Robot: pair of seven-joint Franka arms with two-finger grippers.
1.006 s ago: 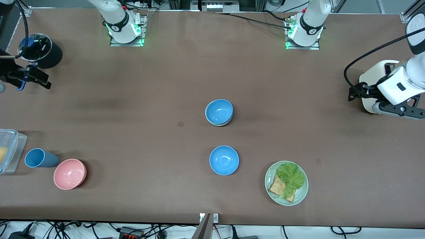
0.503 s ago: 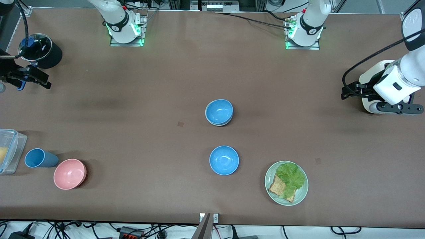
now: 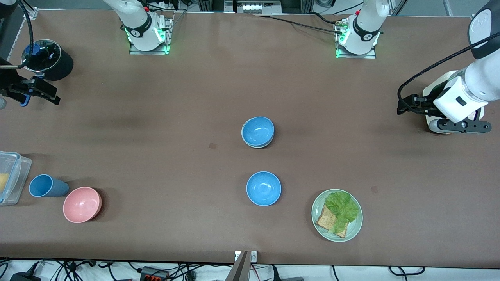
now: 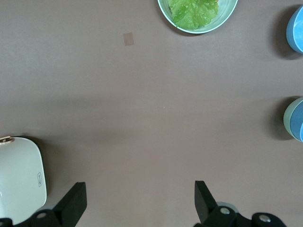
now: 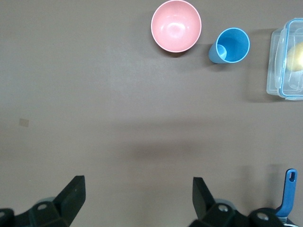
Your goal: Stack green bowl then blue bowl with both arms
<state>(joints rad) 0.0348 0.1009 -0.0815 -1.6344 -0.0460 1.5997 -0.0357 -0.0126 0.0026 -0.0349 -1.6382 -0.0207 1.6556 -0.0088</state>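
Observation:
A blue bowl point(image 3: 258, 130) sits nested in the green bowl point(image 3: 256, 146) at the table's middle; only the green rim shows. The stack also shows in the left wrist view, where the green bowl point(image 4: 287, 116) holds the blue one point(image 4: 298, 126). A second blue bowl point(image 3: 263, 188) stands alone, nearer the front camera; it also shows in the left wrist view point(image 4: 297, 28). My left gripper point(image 3: 463, 127) point(image 4: 139, 188) is open and empty, up over the table by a white toaster point(image 3: 439, 91). My right gripper point(image 3: 33, 93) point(image 5: 138, 182) is open and empty at the right arm's end.
A green plate point(image 3: 353, 230) with lettuce and bread lies near the front edge. A pink bowl point(image 3: 82, 204), blue cup point(image 3: 45, 185) and clear lidded container point(image 3: 11, 175) stand at the right arm's end. A black cylinder point(image 3: 54, 62) stands by the right gripper.
My left gripper has moved a little toward the table's middle and toward the robots' bases, over the toaster. The right arm and the bowls have not moved.

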